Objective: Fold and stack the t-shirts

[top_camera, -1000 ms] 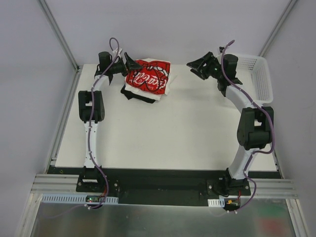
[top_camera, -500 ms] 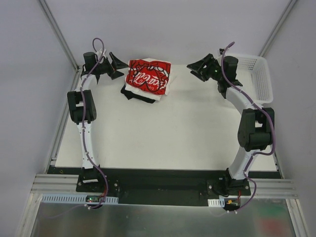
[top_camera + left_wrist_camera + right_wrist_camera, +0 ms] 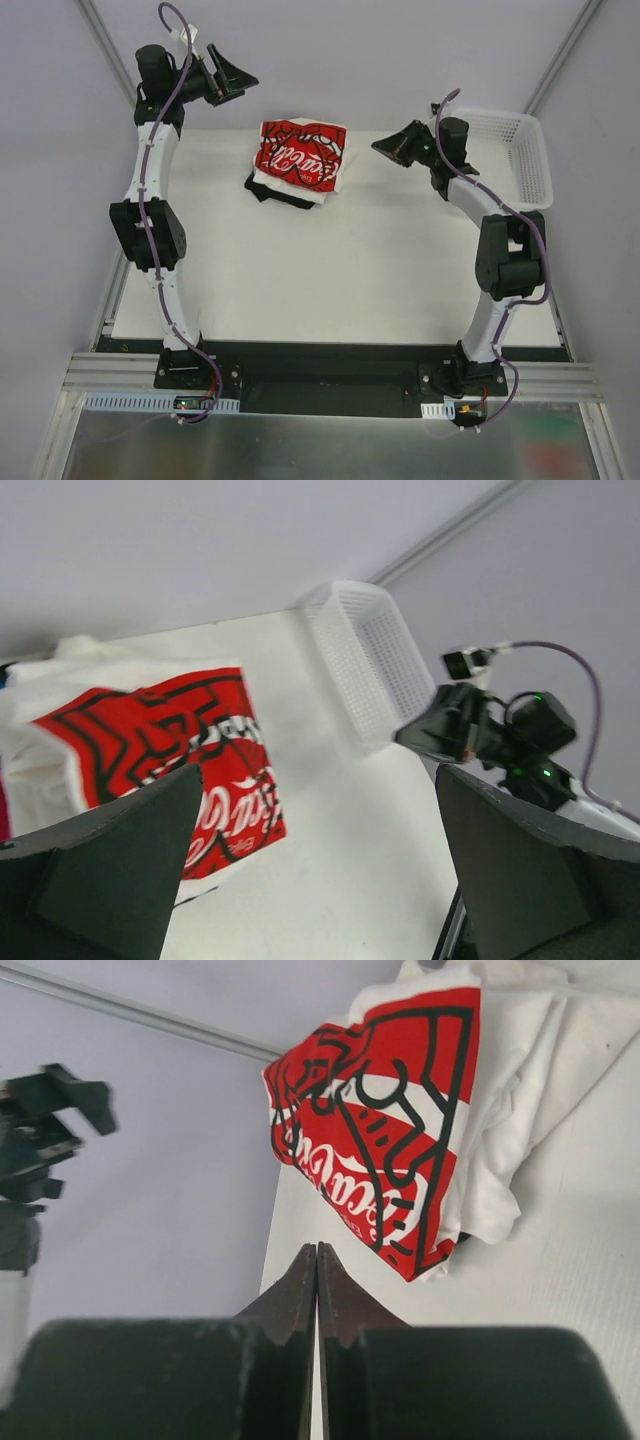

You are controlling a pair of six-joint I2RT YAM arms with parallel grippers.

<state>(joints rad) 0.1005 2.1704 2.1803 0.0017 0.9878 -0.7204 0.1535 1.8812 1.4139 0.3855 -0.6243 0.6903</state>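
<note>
One camera looks steeply down over the whole tabletop (image 3: 350,270); both wrist cameras face inward from opposite sides, sharing the t-shirts (image 3: 298,158).

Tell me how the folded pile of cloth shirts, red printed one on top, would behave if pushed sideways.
Probably floppy: the pile of cloth shirts sags at its rumpled white edges. A push would likely slide the red printed top shirt off the layers below.

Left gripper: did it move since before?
Yes. The left gripper went from beside the t-shirts toward the back-left, past the far edge of the table in the top view.
</note>
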